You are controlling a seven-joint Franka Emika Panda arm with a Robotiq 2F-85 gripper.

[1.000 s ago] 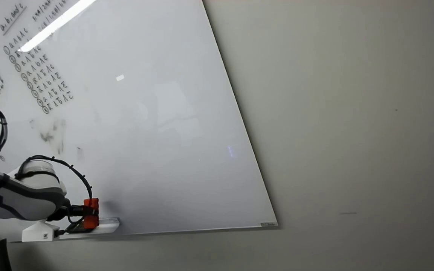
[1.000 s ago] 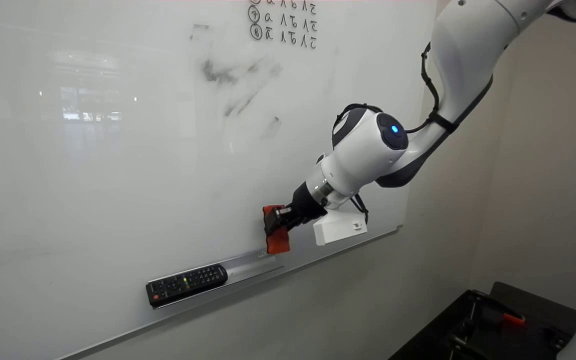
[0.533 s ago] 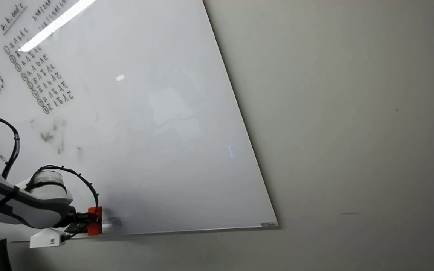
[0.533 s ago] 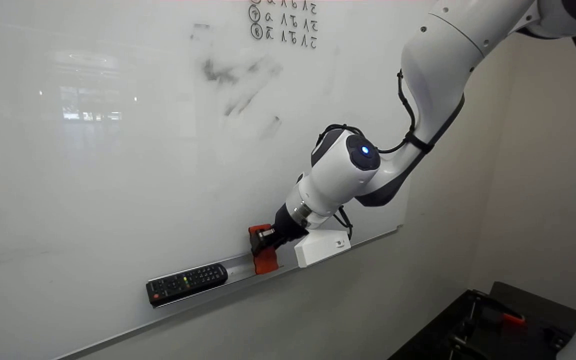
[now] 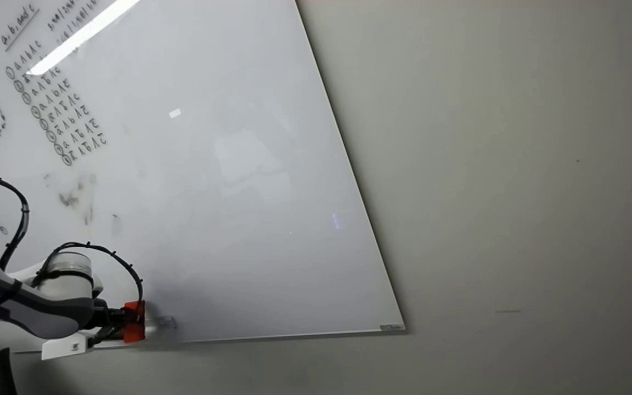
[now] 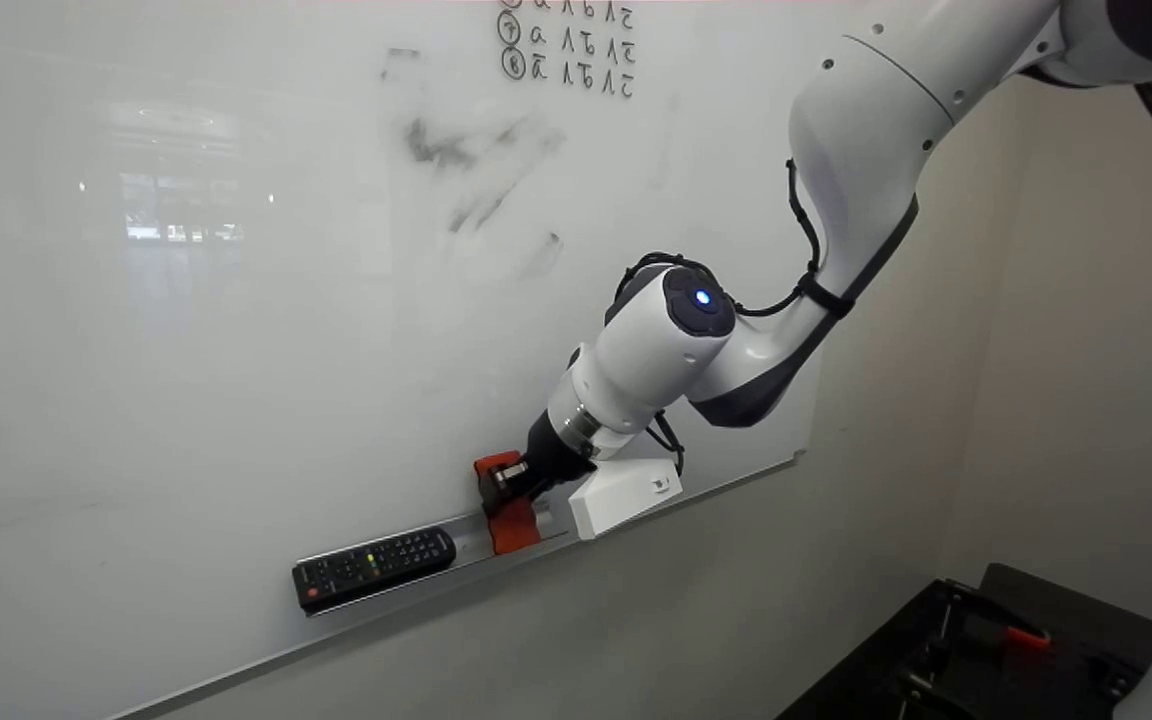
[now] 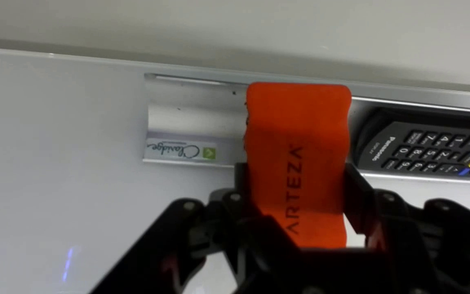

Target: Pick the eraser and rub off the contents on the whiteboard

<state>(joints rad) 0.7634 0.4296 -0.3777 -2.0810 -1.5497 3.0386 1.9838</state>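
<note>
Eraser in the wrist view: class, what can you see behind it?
Behind the eraser are the tray and whiteboard, showing on both sides; a remote lies on the tray, to the right. The parts covered cannot be seen.

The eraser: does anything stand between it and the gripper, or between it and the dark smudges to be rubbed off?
Nothing visible does. The gripper holds the eraser from both sides, and in an exterior view bare whiteboard lies between the eraser and the dark smudges above. The remote lies off that path.
</note>
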